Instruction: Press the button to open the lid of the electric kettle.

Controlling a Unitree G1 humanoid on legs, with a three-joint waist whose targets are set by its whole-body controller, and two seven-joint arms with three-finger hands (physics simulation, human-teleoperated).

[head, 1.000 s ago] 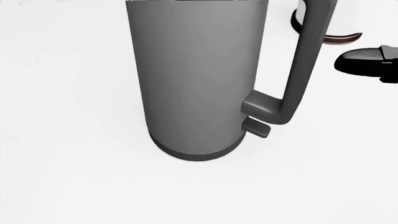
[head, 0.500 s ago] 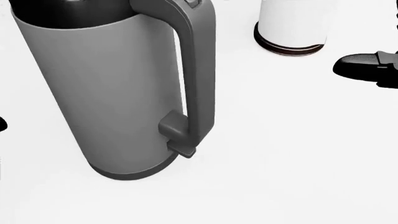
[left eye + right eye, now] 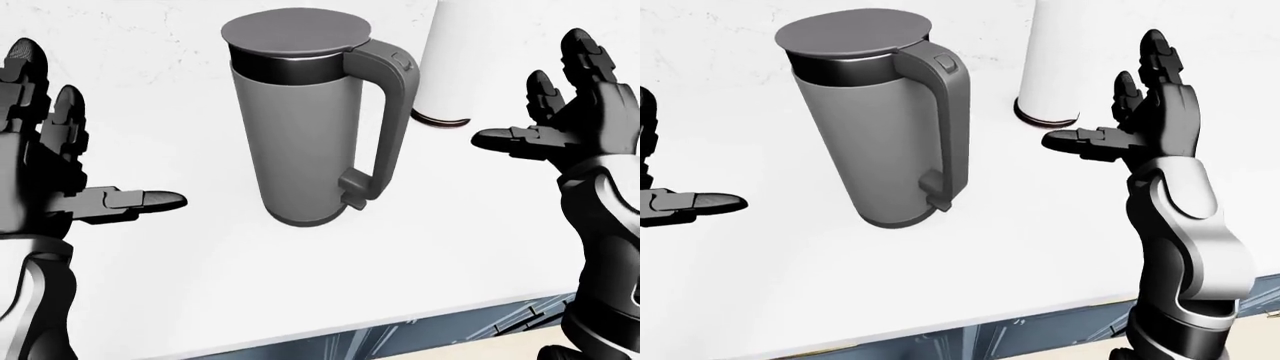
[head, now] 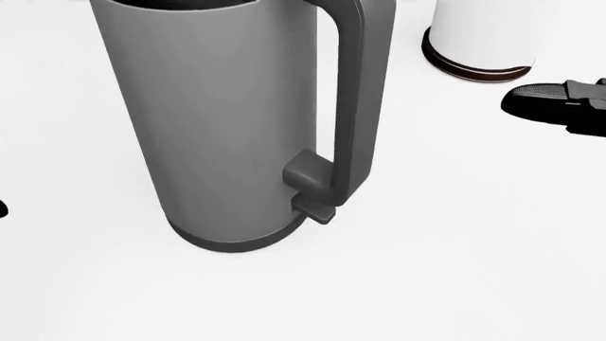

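Head view: looks steeply down, close in; crops the grey cylindrical electric kettle [image 4: 227, 121] above its dark lid band.
Eye views: set farther off, looking down over both raised arms, taking in whole kettle and white counter [image 3: 150, 300] edge.
Shared: kettle, handle, white cylinder with dark base ring [image 3: 1050, 75].

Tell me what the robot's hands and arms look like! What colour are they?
Both hands are black. The left hand and right hand each have three chunky fingers built from blocky ridged segments with rounded tips. Below the right wrist, the forearm wears a smooth, glossy black shell with black parts beside it and at the joints. No cables, sleeves or markings show.
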